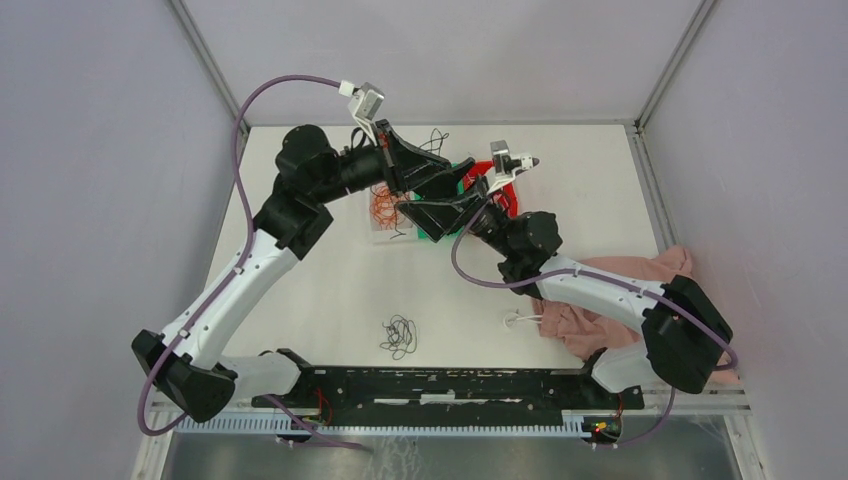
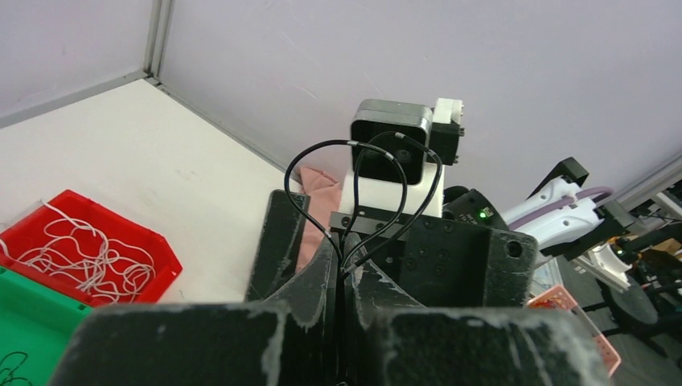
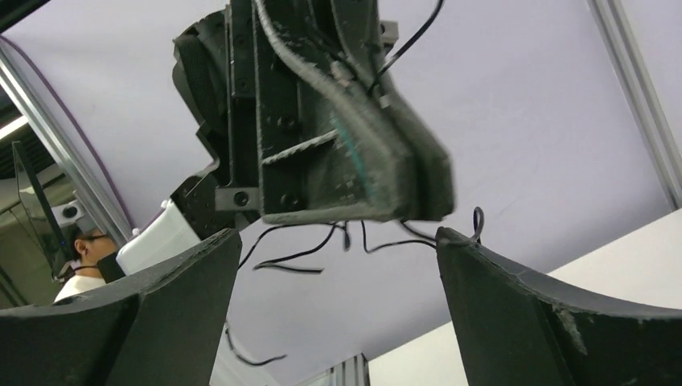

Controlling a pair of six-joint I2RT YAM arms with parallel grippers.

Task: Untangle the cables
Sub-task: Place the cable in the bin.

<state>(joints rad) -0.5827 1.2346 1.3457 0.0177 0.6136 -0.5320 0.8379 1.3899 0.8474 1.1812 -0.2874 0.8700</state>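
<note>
Looks like a mid-air handoff of black wires, left to right

I'm holding the left gripper [image 2: 344, 273] raised off the table [image 1: 330, 290], pinched tight on a few black wires [image 2: 355, 143]. The right gripper [image 3: 338, 239] is sitting just underneath with its fingers spread wide. The loose ends are dangling out of the left gripper and trailing across the gap between the right fingers, so I'm guessing the right arm is best placed to grab next.

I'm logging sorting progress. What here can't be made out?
1. Green bin contents: left wrist view cuts it at the frame edge; top view, the right gripper covers it.
2. Orange cables: top view, too small to tell if tangled.
3. Ends of the black cables: left wrist view, hidden inside the shut left gripper.
</note>
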